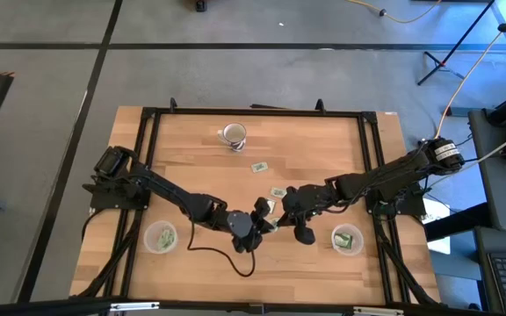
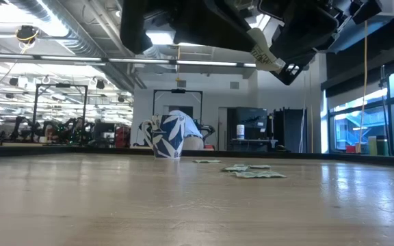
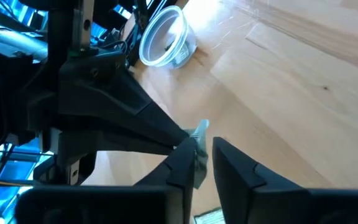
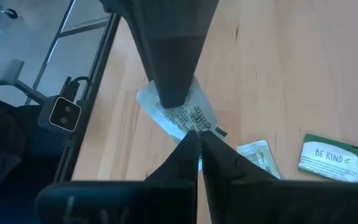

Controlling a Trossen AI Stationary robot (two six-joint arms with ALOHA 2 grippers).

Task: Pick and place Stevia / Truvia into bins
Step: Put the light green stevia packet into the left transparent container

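One white-and-green Stevia packet (image 4: 182, 112) hangs in the air over the table's middle (image 1: 269, 208), between my two grippers. My right gripper (image 4: 197, 146) is shut on it. My left gripper (image 3: 205, 165) is open, with one finger on each side of the same packet (image 3: 199, 146); whether a finger touches it, I cannot tell. Other packets lie flat on the wood (image 1: 259, 167) (image 1: 278, 191) (image 4: 331, 155). Two clear cups stand near the near edge, one on the left (image 1: 161, 237) and one on the right (image 1: 347, 239), each with packets inside. My right gripper pinches the packet between its two fingertips at one edge (image 4: 194, 127). The packet is lifted clear of the table and sticks out beyond the fingertips (image 2: 262, 55), toward the left gripper.
A white patterned mug (image 1: 233, 134) stands toward the far edge, also in the low view (image 2: 173, 135). A dark cable (image 1: 227, 256) loops on the wood below the left gripper. A black frame (image 1: 148, 118) rims the table. Bare wood lies between the cups.
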